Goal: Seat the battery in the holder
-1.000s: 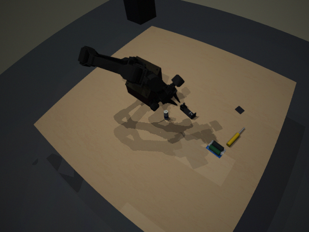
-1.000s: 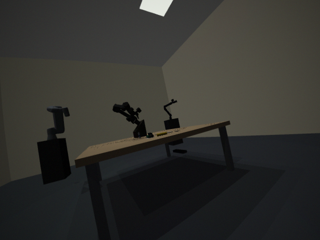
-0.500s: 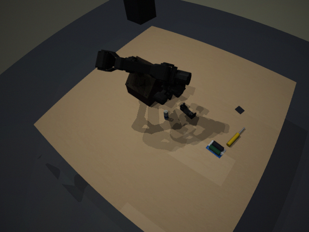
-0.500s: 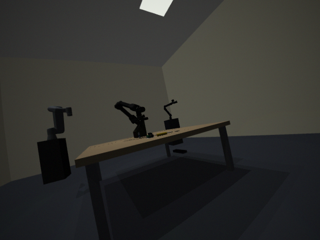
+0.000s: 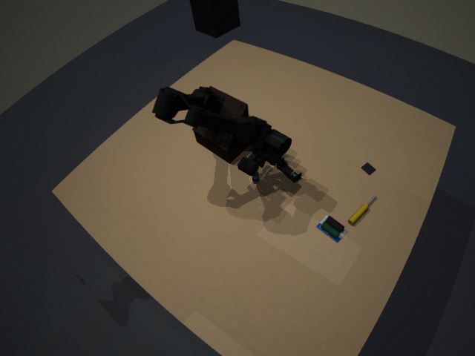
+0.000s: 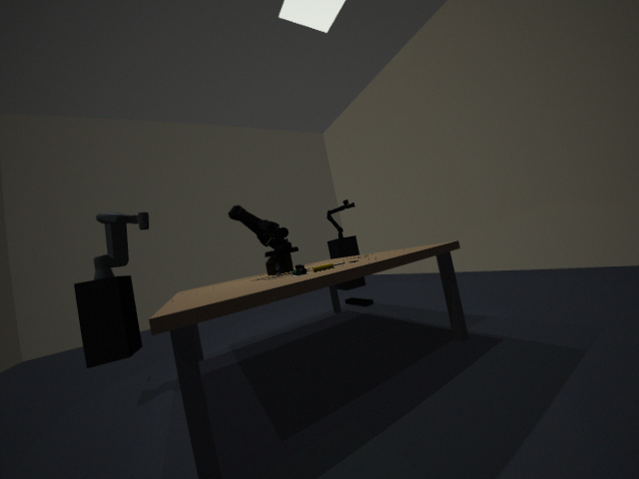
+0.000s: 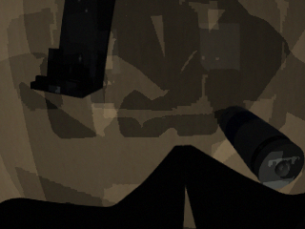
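My gripper (image 7: 182,153) is shut, its dark fingertips together at the lower middle of the wrist view, with nothing seen between them. The battery (image 5: 255,179) (image 7: 254,143) is dark with a blue band and a silvery terminal end. It stands upright on the table, to the right of the fingers in the wrist view and apart from the holder. The black holder (image 5: 289,173) (image 7: 83,52) lies at the upper left of the wrist view; its far part is cut off there, and the arm partly hides it in the top view. I see no battery in its visible part.
On the wooden table (image 5: 230,268) are a blue board (image 5: 337,239) carrying a green and a black cylinder, a yellow-handled screwdriver (image 5: 358,214) and a dark square (image 5: 368,168). The arm's own base block (image 5: 214,143) stands behind the battery. Broad arm shadows darken the work area.
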### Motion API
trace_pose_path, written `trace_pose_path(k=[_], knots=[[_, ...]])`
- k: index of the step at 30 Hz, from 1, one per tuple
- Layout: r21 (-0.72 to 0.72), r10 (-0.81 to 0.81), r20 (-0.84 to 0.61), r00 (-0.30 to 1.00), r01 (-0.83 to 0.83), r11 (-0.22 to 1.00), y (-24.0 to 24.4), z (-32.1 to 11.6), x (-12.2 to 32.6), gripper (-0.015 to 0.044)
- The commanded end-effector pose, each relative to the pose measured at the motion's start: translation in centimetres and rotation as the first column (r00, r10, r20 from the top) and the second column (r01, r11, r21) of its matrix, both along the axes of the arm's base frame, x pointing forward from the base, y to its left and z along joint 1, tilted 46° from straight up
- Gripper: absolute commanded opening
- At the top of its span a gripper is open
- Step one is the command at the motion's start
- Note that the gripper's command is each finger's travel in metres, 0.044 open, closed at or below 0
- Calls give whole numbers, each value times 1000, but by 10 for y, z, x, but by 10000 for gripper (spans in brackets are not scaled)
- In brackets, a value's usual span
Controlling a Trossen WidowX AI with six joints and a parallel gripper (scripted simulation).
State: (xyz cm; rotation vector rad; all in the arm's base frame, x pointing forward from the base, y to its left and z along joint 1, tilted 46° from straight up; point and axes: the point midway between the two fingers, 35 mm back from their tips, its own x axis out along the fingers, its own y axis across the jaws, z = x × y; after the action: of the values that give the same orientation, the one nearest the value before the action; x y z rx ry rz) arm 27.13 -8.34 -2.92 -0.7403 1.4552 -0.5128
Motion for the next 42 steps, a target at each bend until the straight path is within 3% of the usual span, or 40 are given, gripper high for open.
trace_pose_path(k=[1, 42], knots=[[-4, 9, 3, 1000, -9, 1000, -3, 2, 2, 0], [-7, 9, 4, 1000, -9, 1000, -46, 48, 10, 0]])
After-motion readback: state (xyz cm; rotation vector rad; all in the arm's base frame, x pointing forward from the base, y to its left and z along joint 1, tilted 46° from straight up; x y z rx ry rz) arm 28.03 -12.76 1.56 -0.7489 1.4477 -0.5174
